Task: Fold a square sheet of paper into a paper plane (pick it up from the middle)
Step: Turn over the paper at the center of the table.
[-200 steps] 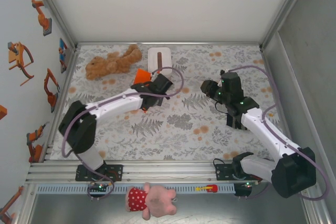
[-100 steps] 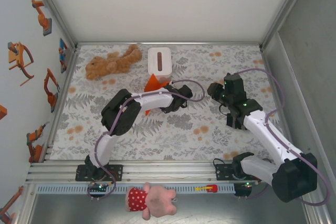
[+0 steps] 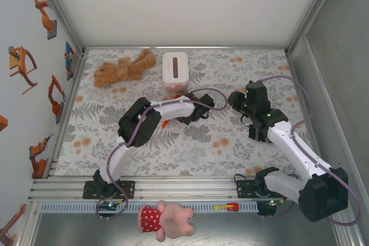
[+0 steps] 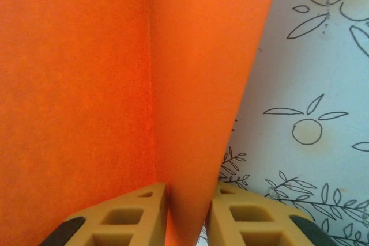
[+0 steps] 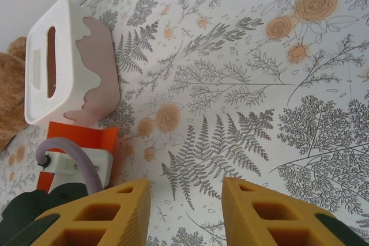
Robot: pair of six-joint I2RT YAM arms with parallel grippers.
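The square sheet of paper is bright orange and creased into an upright fold. The fold stands between the fingers of my left gripper, which are parted slightly around it, and a sliver of table shows beside the right finger. From above, my left gripper sits low at the table's middle, just in front of the tissue box, with a scrap of the paper peeking out under the arm. In the right wrist view the paper lies by the box. My right gripper hangs open over bare tablecloth, right of the left one.
A white tissue box stands at the back centre. It is also in the right wrist view. A brown teddy bear lies to its left. A pink plush toy rests below the front rail. Metal walls close in the table.
The left arm has swung right and folded in, carrying the paper down from beside the box until the arm hides most of it. Its jaws have parted a little. The right arm has barely moved.
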